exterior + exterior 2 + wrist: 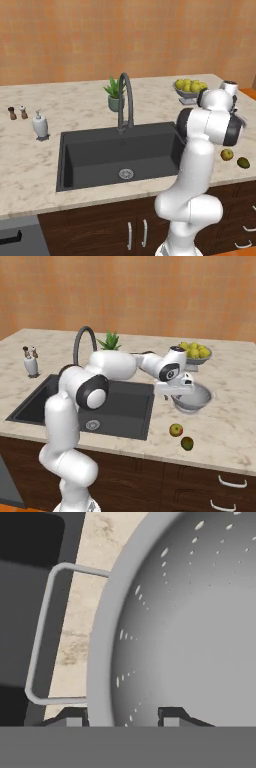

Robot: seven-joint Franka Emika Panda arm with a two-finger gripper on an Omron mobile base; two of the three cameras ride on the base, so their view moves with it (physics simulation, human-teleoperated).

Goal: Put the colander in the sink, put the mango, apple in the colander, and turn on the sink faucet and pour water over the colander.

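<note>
Now the tool point(122, 714) is still open at the colander point(192, 397), one fingertip point(70, 716) outside the rim near the wire handle, the other inside the bowl. Colander sits on the worktop point(225, 426), sink point(117, 155) just beyond its handle side. Apple point(175, 429) and mango point(187, 443) lie near, on the bowl's near side. Judgement: close on the rim, lift straight until the base clears the worktop, keep the rim level, then carry over the basin.
</note>
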